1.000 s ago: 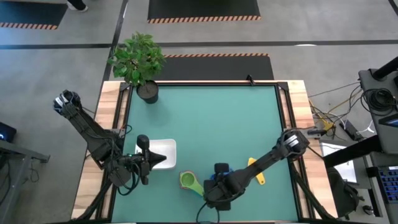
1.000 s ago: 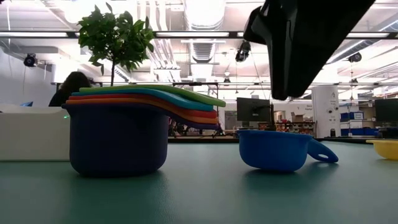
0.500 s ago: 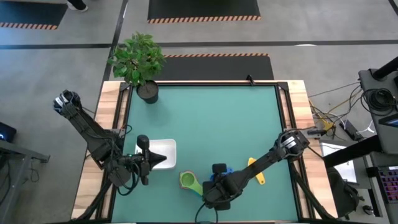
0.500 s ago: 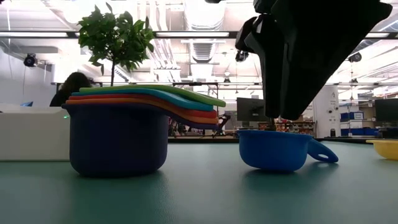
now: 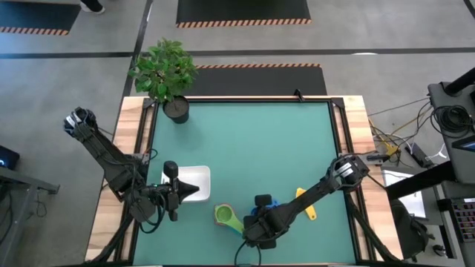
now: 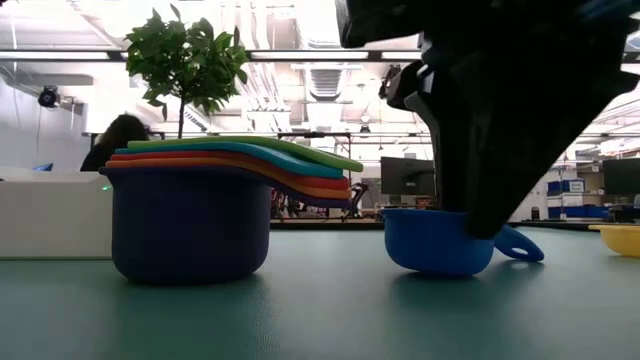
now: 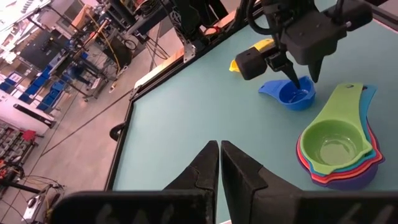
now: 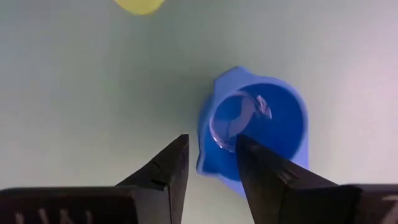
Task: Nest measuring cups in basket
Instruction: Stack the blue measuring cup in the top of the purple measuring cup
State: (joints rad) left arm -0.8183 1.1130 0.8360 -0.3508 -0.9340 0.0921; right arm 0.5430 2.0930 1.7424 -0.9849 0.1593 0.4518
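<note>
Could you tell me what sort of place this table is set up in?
Probably a robotics lab or workshop: striped hazard tape marks the concrete floor, shelving with blue bins and a monitor stand behind, and cabling trails beside the table.

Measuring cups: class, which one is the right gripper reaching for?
The dark blue cup: the right gripper straddles its rim, fingers open. The yellow cup also lies apart; the rest sit stacked.

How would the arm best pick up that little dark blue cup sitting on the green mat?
Probably by its rim, from straight above. The dark blue cup stands upright with its mouth open to the top and its short handle lying flat, so a thin wall edge offers itself. The right gripper is already set that way, jaws open, one finger inside the bowl and one outside the wall. The left gripper waits by the basket.
</note>
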